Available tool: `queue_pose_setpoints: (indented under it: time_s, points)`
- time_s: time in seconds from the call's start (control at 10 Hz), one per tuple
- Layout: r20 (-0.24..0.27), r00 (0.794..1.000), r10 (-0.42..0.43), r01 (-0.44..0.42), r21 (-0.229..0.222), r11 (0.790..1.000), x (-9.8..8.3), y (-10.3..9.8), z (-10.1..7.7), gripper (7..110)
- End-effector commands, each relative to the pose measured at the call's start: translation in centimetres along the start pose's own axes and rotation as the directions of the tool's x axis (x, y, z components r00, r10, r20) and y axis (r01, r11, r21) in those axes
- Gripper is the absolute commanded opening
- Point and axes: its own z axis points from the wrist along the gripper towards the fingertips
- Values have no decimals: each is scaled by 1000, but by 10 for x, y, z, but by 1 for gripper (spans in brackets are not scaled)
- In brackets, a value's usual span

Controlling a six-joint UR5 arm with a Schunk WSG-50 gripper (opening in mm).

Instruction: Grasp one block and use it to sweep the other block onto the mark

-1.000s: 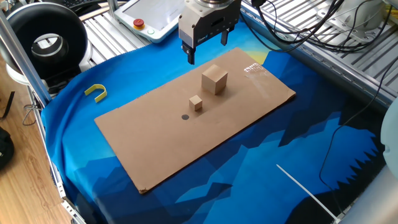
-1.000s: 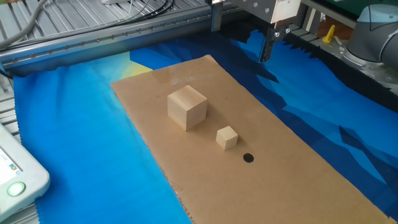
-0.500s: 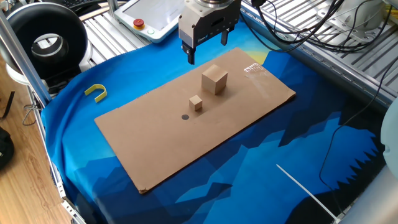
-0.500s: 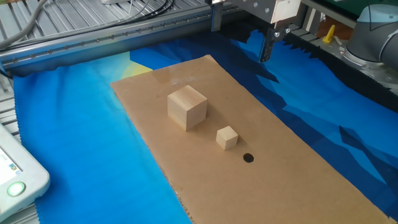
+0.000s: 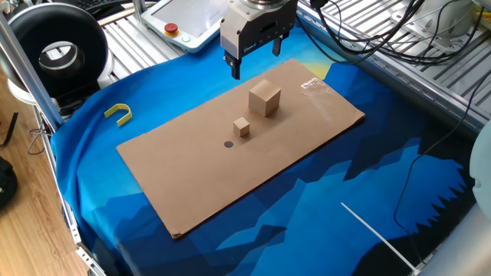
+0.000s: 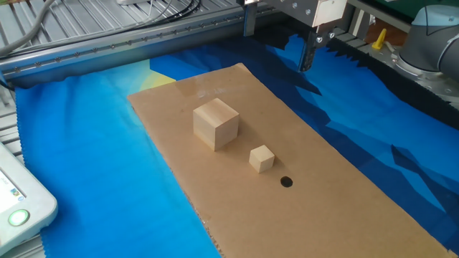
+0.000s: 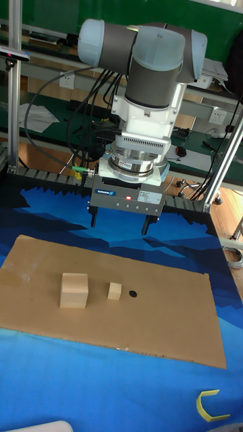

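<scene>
- Blue patterned cloth (image 5: 307, 222) covers the counter, with a flat sheet of brown cardboard (image 5: 299, 149) lying on top.
- Big light-brown cube (image 5: 265, 99) sits on the cardboard, nothing touching it.
- Tiny tan cube (image 5: 242, 126) sits near it, with a clear gap between the two.
- Small dark dot (image 5: 228, 143) is just past the tiny cube, so all three roughly line up: big cube, tiny cube, dot.
- Hand (image 7: 119, 223) hangs in the air over the cardboard's far edge, fingers spread wide and empty, well clear of both cubes.
- Little yellow U-shaped piece (image 5: 118, 113) lies on the cloth off to one side.
</scene>
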Motion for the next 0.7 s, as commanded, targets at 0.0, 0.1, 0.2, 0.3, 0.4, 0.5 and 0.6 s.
queue_pose_setpoints:
  time_s: [0.0,0.1,0.2,0.3,0.4,0.5,0.6]
  points:
    - [136,991,-17,9,61,998,-34,-13,-3,109]
    - [136,991,-17,9,61,998,-34,-12,-2,7]
    - [136,991,-17,9,61,998,-34,-12,-2,7]
    - [138,990,-18,9,61,998,-35,-12,-2,7]
    - [138,990,-18,9,61,998,-35,-12,-2,7]
    - [138,990,-18,9,61,998,-35,-12,-2,7]
    - [138,990,-19,11,61,998,-35,-12,-1,7]
